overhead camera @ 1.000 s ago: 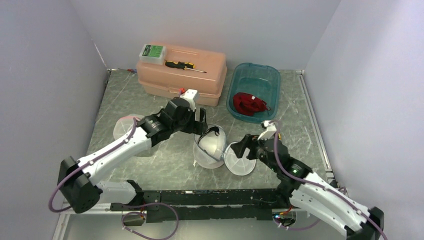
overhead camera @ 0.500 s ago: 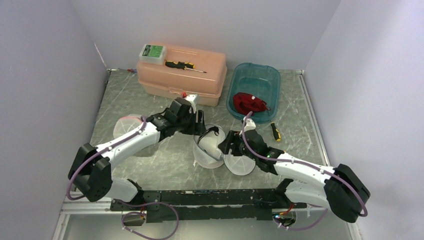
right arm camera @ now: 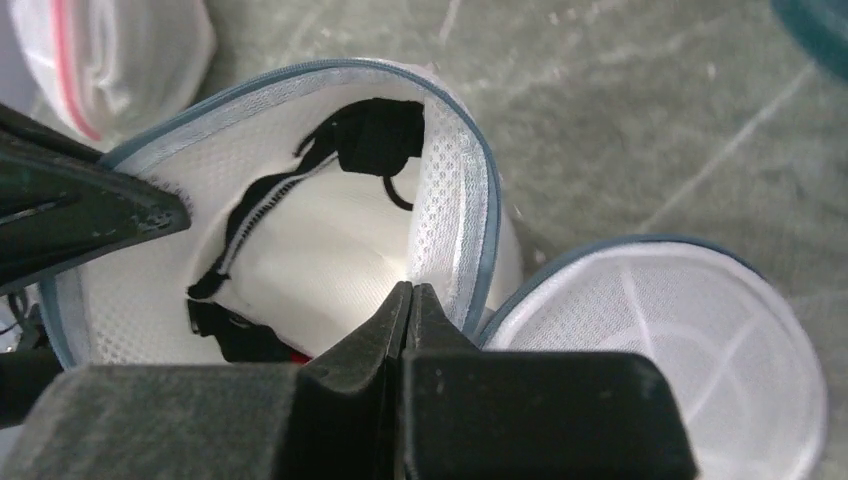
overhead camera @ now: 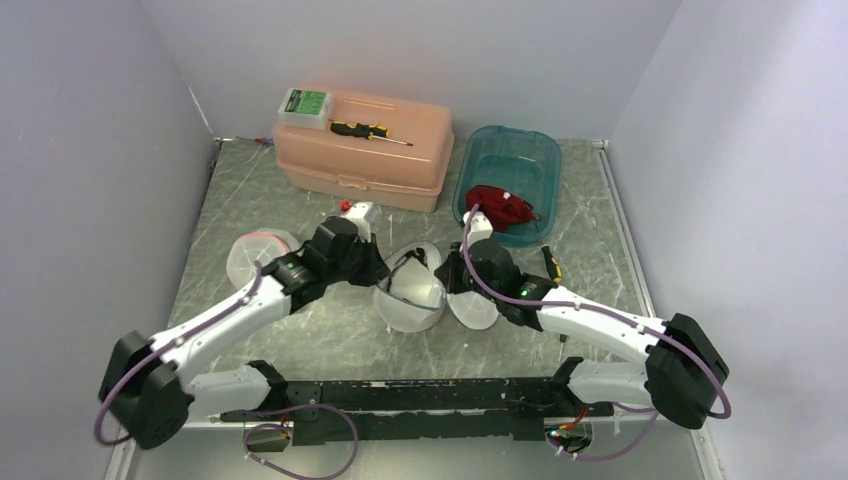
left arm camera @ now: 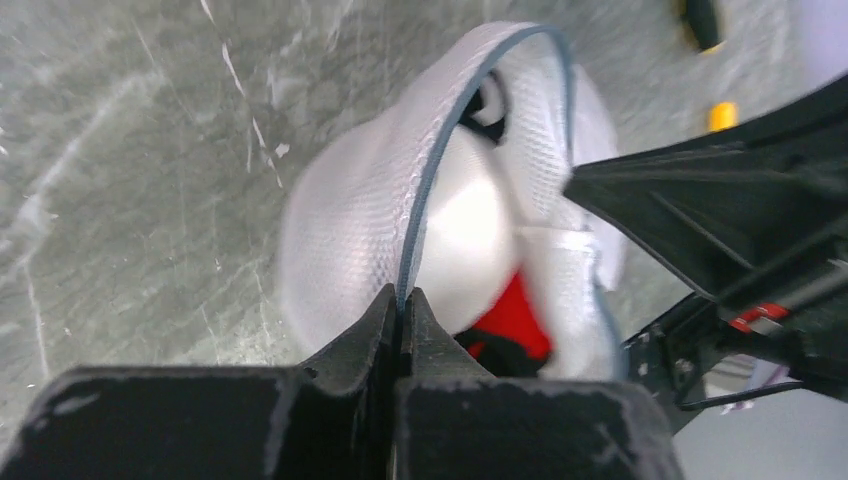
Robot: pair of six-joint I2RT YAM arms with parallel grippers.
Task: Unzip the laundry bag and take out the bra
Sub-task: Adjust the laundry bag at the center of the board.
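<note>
The laundry bag (overhead camera: 410,300) is a white mesh dome with blue-grey trim, standing open mid-table. Its unzipped lid (overhead camera: 476,306) hangs to the right. Inside lies the bra (right arm camera: 372,132), showing black straps and a red patch (left arm camera: 515,315). My left gripper (overhead camera: 378,276) is at the bag's left side, shut on the blue-trimmed rim (left arm camera: 420,200), which runs between its tips (left arm camera: 403,295). From the right side my right gripper (overhead camera: 450,276) is shut on the bag's mesh wall (right arm camera: 450,220), tips (right arm camera: 411,288) pinching it just inside the rim.
A second mesh bag (overhead camera: 255,255) with pink trim lies at the left. A peach toolbox (overhead camera: 365,160) with a screwdriver (overhead camera: 370,130) and green box (overhead camera: 305,104) stands behind. A teal tub (overhead camera: 540,150) holds a red garment (overhead camera: 500,208). A small screwdriver (overhead camera: 550,266) lies by my right arm.
Both grippers, open a second ago, came in to the bag from either side and shut on its rim and wall. The bag shifted slightly back and left.
</note>
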